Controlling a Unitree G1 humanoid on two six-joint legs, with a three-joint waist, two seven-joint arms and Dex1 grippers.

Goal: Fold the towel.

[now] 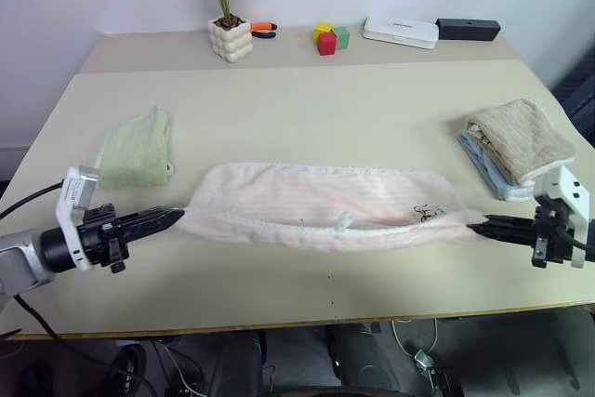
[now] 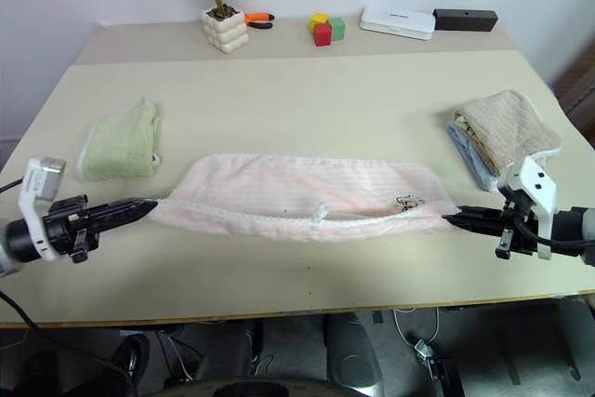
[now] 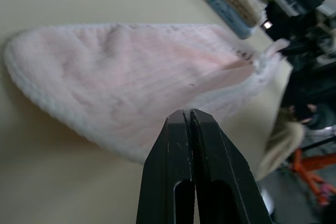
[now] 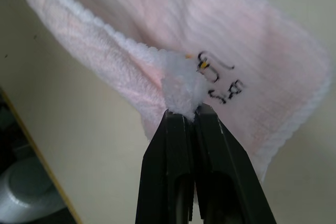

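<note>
- Under both grippers lies the beige table (image 1: 297,109), broad and pale; its far strip, well beyond them, carries the smaller clutter
- Between the two grippers stretches the pink towel (image 1: 316,202), folded lengthwise into a long band on the table's near half; its scalloped white edge runs along the near side, with a small loop (image 1: 344,221) about midway and a dark embroidered mark (image 4: 220,80) just beyond the right gripper's tips
- At the towel's left end, the left gripper (image 1: 177,218) is clenched on that corner, fingers (image 3: 178,150) pressed together
- At the towel's right end, the right gripper (image 1: 474,226) is clamped on a bunched white corner, pinched between its fingertips (image 4: 176,129)
- Just beyond the left gripper: a folded light green towel (image 1: 138,149); just beyond the right gripper: a beige-tan towel (image 1: 519,139) on a pale blue cloth
- Far past both: a potted plant (image 1: 228,6), coloured blocks (image 1: 329,38), a white box (image 1: 400,31), a black box (image 1: 468,29)
</note>
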